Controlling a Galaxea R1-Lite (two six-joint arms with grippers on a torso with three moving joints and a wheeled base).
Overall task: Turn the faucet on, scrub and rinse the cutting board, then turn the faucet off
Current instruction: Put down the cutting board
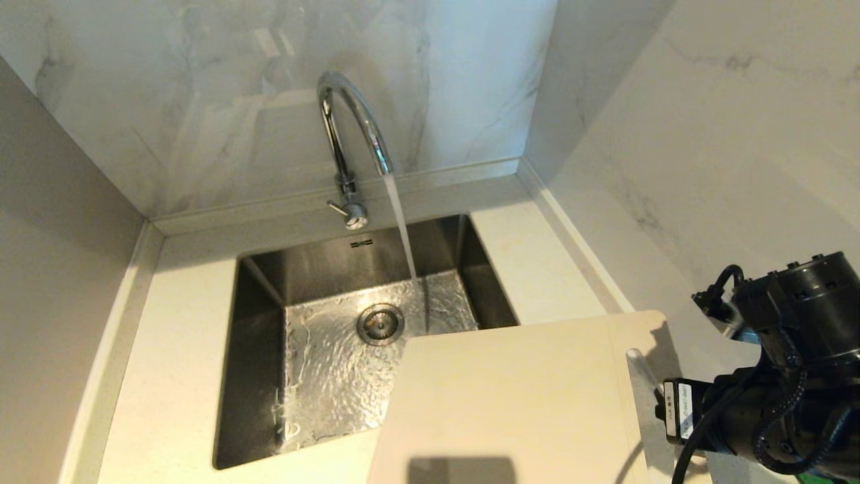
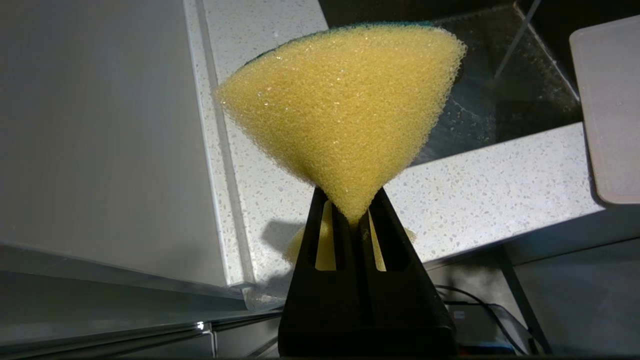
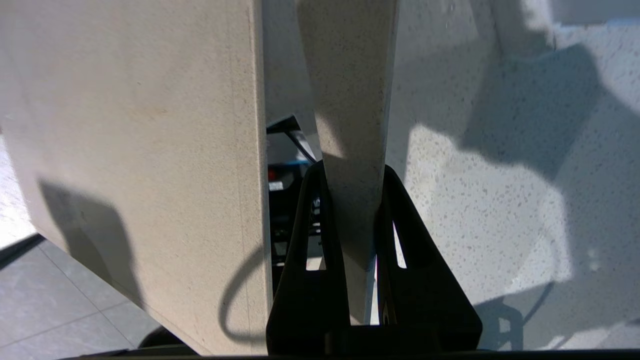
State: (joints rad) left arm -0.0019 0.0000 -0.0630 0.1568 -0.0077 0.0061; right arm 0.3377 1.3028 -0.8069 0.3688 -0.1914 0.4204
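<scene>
Over the sink's (image 1: 262, 296) near right corner, the cutting board (image 1: 510, 403) was held, its far corner jutting above the basin, short of the water stream (image 1: 401, 228) from the running faucet (image 1: 353, 128). Right tool (image 3: 354, 200) clamped the strip beside the board's handle slot (image 3: 280, 150). Left tool (image 2: 350, 215) pinched a yellow sponge (image 2: 345, 115) above the speckled counter (image 2: 490, 185), off to the sink's side.
</scene>
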